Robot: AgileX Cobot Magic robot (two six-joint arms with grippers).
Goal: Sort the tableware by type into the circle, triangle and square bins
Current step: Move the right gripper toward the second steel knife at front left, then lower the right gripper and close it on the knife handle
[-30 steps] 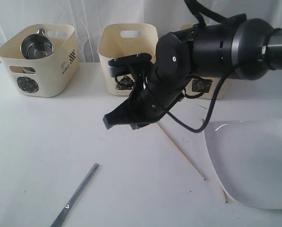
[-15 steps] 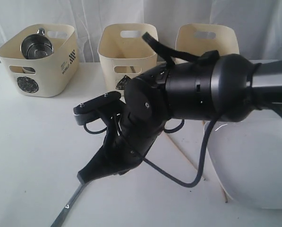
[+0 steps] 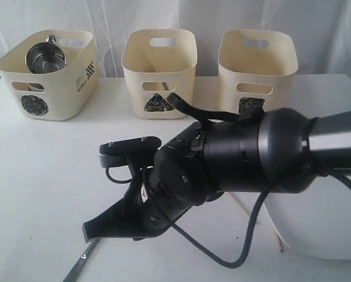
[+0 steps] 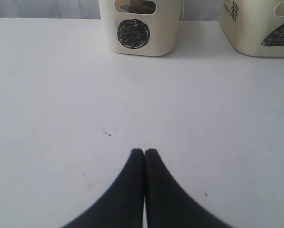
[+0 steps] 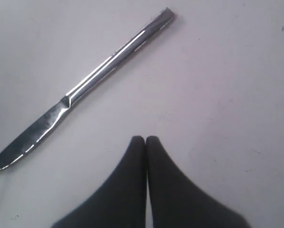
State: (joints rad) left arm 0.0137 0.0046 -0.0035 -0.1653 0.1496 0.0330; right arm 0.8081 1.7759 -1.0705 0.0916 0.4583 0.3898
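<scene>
While the right claw (image 5: 145, 140) and left claw (image 4: 144, 152) sit pinched closed on nothing, the steel knife (image 5: 84, 88) lies on the worktop (image 5: 227, 71) beside the right claw; circle bin (image 3: 57, 100) holds a steel mug (image 3: 44, 59).

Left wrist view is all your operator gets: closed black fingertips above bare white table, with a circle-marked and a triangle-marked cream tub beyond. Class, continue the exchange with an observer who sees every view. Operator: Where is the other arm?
Observer: The right gripper, shut, hangs just short of a steel table knife lying flat; the two are not touching.
Operator: Anything sorted already?
Observer: A steel mug sits inside the circle-marked cream tub.
Operator: Is there a third tub?
Observer: Yes, a square-marked cream tub stands beside the triangle-marked tub, on the side away from the circle one.
</scene>
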